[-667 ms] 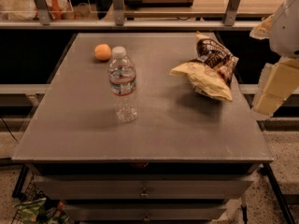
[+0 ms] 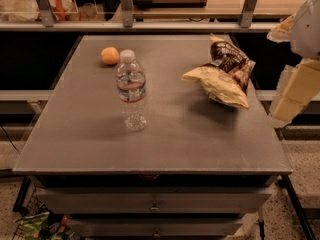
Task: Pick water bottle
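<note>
Upright water bottle [image 2: 132, 91]; pincer [image 2: 294, 94] far right

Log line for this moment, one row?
gripper at right edge, beside table | water bottle upright, not held | orange behind it | chip bag right

The tool [image 2: 292, 94] hangs at the right edge, just off the worktop [image 2: 150, 149], and the frame cuts off its upper part. The print on the water bottle [image 2: 131, 89] and on the crumpled snack bag [image 2: 225, 74] is too small to read. The bottom edge crops a green packet [image 2: 37, 226] at lower left.
</note>
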{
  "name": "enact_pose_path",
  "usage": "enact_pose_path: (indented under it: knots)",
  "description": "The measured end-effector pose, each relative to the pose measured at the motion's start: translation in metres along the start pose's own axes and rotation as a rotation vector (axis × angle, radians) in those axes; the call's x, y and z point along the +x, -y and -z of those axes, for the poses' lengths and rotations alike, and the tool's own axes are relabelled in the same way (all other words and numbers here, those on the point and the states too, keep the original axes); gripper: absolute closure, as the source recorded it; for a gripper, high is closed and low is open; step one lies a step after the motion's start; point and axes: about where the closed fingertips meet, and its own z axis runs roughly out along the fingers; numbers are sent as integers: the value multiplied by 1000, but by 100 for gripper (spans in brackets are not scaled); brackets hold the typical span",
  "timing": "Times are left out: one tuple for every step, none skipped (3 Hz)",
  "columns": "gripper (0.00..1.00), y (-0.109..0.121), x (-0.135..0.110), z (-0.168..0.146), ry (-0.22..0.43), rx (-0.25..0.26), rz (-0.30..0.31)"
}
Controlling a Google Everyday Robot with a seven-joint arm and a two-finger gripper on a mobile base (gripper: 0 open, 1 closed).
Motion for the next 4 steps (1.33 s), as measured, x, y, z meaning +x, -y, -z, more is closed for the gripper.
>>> enact_pose_path:
  knots:
    - [0, -2, -28, 5, 125, -34, -36]
    - [0, -10, -54, 8, 261, -63, -62]
    - [0, -18, -83, 3, 346, -81, -80]
    - [0, -24, -106, -10, 382, -75, -106]
